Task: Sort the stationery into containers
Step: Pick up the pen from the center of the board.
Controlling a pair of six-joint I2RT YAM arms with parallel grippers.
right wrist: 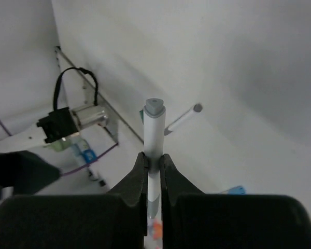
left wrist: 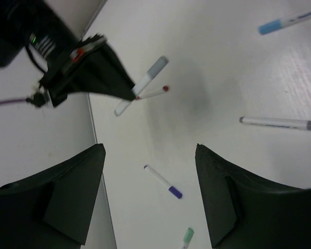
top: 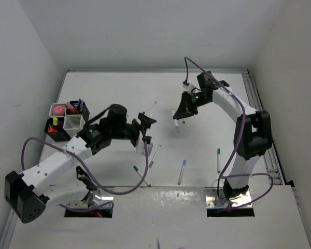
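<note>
The right pincer point(right wrist: 154, 165) is pressed together on a white pen with a grey cap point(right wrist: 154, 122), gripping it partway along the barrel with the cap end sticking out past the fingertips. From above, this pen point(top: 177, 125) hangs below the pincer near the middle of the desk point(top: 207, 93). Whether its lower end touches the surface I cannot tell.

The left pincer point(left wrist: 150, 150) is spread wide with nothing between its fingers, and it faces the right pincer.

Loose pens lie scattered on the desk:
- a thin red-tipped pen point(left wrist: 156, 92) just beside the held one
- a purple-capped pen point(left wrist: 164, 182) in front of the left pincer
- a grey pen point(top: 155, 155)
- a teal-capped pen point(top: 140, 174)
- a blue-capped pen point(top: 182, 171)
- a green pen point(top: 218, 160) nearest the right arm's base

The mesh holders stand in a tight cluster at the desk's left edge, well apart from both pincers. They include a white holder point(top: 74, 125), a black holder point(top: 83, 111) with pens standing in it, and another black one point(top: 50, 126) with orange and yellow showing inside.
</note>
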